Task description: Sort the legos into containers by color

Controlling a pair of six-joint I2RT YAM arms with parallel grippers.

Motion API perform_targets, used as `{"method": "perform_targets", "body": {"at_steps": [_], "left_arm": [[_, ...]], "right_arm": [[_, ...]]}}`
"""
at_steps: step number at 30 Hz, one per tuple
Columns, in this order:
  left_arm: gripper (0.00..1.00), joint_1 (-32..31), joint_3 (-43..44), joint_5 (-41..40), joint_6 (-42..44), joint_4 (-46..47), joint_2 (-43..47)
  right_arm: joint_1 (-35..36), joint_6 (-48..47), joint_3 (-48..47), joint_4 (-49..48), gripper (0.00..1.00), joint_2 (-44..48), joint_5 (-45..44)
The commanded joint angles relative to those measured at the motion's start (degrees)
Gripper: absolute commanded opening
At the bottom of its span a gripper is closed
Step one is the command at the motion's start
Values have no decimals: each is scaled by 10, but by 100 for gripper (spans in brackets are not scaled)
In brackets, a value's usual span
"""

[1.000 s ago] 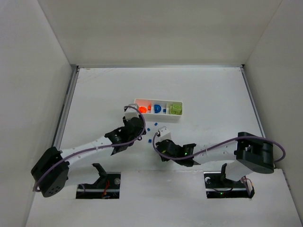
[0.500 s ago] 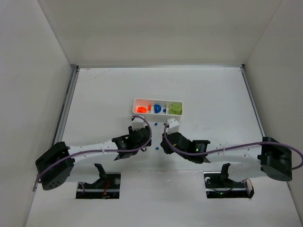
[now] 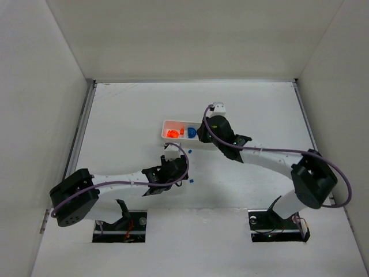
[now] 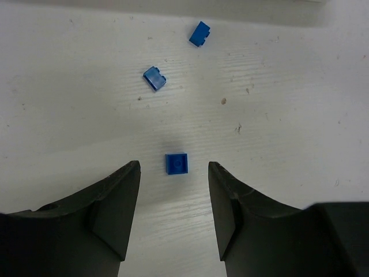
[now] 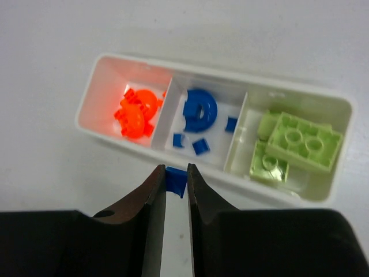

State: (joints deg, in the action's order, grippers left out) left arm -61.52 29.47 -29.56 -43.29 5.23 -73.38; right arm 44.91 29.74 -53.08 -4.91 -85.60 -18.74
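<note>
Right wrist view has the right tool (image 5: 174, 175) clamped on a small blue brick (image 5: 176, 180). It is held just short of the near wall of the white tray (image 5: 259, 188), in line with the middle compartment. That compartment holds a rounded blue piece (image 5: 199, 109) and a few small blue bits. Orange pieces (image 5: 135, 112) sit in the left compartment and lime-green plates (image 5: 300, 141) in the right. The step in hand looks like delivery of a blue brick. The next move calls for carrying it forward over the wall, keeping between the two dividers, then letting the jaws part. Drift to either side would drop blue among orange or green.

Over the bench (image 4: 288, 115), the left tool (image 4: 173, 168) hangs low with its jaws apart, astride a blue square plate (image 4: 176, 164) that lies flat and untouched. Closing there would likely take it. Two more blue pieces lie ahead, a nearer brick (image 4: 154, 78) and a farther brick (image 4: 199, 33), well apart from each other. Nothing crowds the plate, but the right arm reaches across to the tray, so the left may have to wait its turn.
</note>
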Motion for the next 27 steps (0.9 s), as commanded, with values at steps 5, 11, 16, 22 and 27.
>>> {"method": "perform_targets", "body": {"at_steps": [5, 11, 16, 22, 27], "left_arm": [[47, -3, -19, -7, -11, 30, -5], [45, 1, -18, -5, -9, 35, -20], [44, -5, -9, -3, -9, 36, -40], [40, -11, 2, 3, -7, 40, -72], [31, -13, 12, 3, -3, 45, -91]], "right_arm": [[-24, -14, -99, -38, 28, -107, 24], [-22, -22, -106, -48, 54, -107, 20], [-19, -19, -55, -55, 54, -69, 8], [9, 1, 30, -83, 53, -15, -8], [27, 21, 75, -92, 52, 25, -13]]}}
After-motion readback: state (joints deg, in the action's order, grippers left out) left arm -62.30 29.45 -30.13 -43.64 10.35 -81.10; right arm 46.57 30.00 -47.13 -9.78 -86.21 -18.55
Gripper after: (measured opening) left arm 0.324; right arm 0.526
